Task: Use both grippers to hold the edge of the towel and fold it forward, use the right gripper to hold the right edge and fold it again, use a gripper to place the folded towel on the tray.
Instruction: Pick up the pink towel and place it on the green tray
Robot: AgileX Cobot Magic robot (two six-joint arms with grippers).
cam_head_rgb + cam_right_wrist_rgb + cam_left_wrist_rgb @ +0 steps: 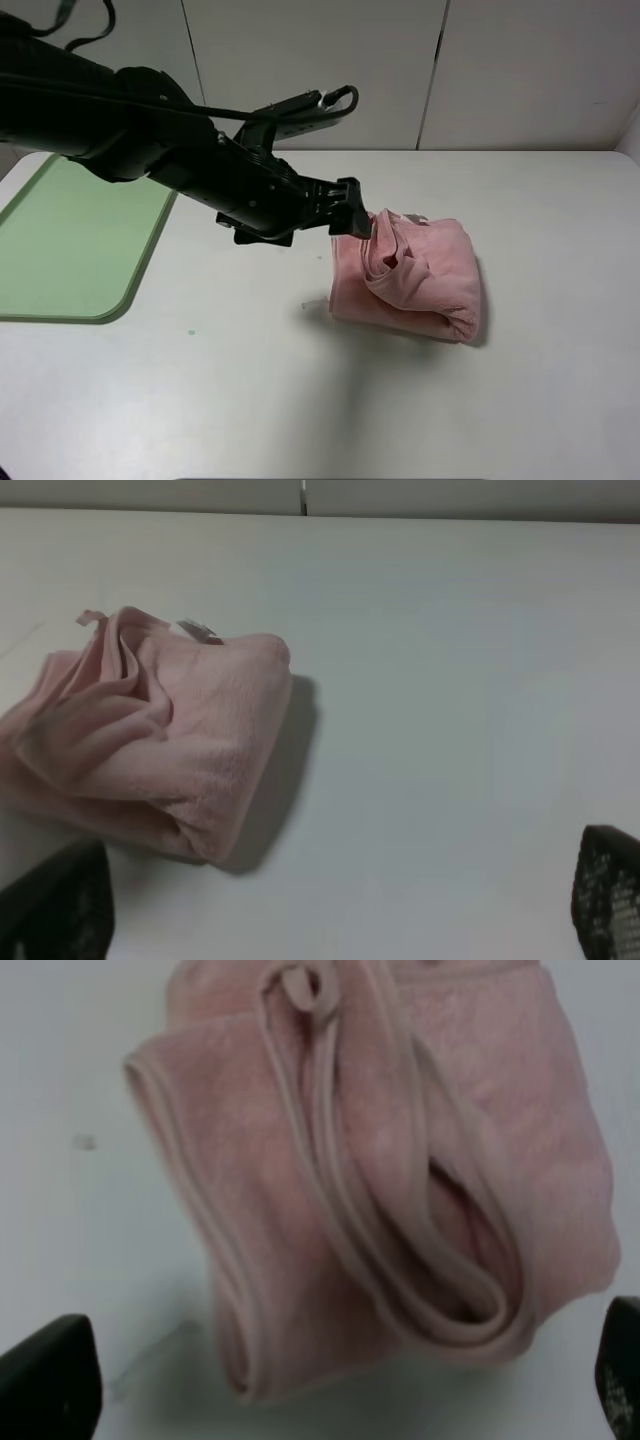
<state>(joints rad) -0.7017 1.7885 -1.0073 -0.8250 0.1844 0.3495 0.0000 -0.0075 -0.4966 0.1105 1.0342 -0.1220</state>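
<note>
Left claw (352,218) covers the bunched towel's (420,275) far left corner; tray (70,245) cropped.

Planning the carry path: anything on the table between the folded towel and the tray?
In the exterior high view, bare white table lies between the towel and the tray; only the left arm and its end effector hang over that stretch.
</note>
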